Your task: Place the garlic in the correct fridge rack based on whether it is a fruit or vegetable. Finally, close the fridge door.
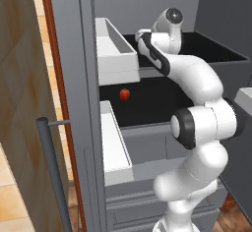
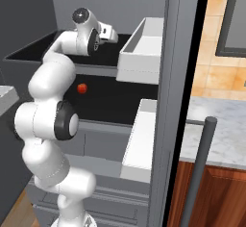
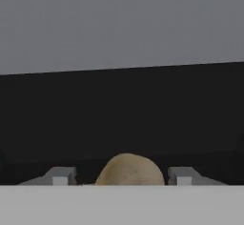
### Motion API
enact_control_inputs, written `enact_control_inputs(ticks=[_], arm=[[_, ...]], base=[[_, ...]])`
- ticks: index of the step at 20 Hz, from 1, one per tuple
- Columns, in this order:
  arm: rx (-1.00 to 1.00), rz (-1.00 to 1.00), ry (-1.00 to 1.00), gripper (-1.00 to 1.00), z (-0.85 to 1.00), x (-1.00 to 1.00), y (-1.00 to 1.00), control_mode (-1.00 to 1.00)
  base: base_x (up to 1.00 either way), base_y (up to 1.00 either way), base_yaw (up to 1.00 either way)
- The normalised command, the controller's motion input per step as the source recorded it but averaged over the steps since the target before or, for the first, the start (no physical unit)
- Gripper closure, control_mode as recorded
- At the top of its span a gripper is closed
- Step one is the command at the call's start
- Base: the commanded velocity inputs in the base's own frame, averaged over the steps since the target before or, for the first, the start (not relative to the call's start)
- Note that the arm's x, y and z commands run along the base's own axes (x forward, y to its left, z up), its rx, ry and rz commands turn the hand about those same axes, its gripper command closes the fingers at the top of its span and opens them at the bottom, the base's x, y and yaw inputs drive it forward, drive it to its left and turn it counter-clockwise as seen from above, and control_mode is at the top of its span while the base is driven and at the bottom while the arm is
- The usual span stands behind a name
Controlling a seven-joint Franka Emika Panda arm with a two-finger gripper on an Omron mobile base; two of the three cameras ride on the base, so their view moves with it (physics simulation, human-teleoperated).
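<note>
The arm (image 1: 197, 123) goes up from the floor and bends into the open fridge. Its hand is over the top rack (image 1: 216, 49), the higher of 2 black shelves. In the right base view the hand sits right of the middle of that rack (image 2: 29, 50).

In the hand view the gripper (image 3: 123, 177) looks along the black shelf to the grey back wall (image 3: 119, 24). Its 2 fingers (image 3: 59, 176) stand apart, w/ the garlic (image 3: 129, 170) between them. There is a small gap on each side of the garlic, so the fingers are part open and not squeezing it. The garlic is a round tan lump, low in the pic, and its bottom is cut off, so I can't tell for sure if it rests on the shelf.

A small red fruit (image 1: 125, 94) lies on the lower rack (image 1: 157, 103), at its left side in the left base view. It is well apart from the hand.

The fridge door is wide open. It has 2 white bins: the top bin (image 1: 115, 49) is next to the top rack, and the low bin (image 1: 115, 147) is next to the lower rack. A grey bar handle (image 1: 51, 172) stands at the door's edge. In the right base view a marble counter (image 2: 221, 134) w/ a wood front is past the door.
</note>
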Motion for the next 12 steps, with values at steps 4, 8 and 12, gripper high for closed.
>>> enact_control_inputs(ticks=[4,8,12], arm=[[0.00,0.00,0.00,-1.00,0.00,-0.47,0.00,-1.00],[0.00,0.00,-0.04,-1.00,0.00,-0.98,0.00,-1.00],[0.00,0.00,-0.13,-1.00,0.02,-1.00,0.06,-1.00]], base=[[0.00,0.00,0.00],[0.00,0.00,0.00],[0.00,0.00,0.00]])
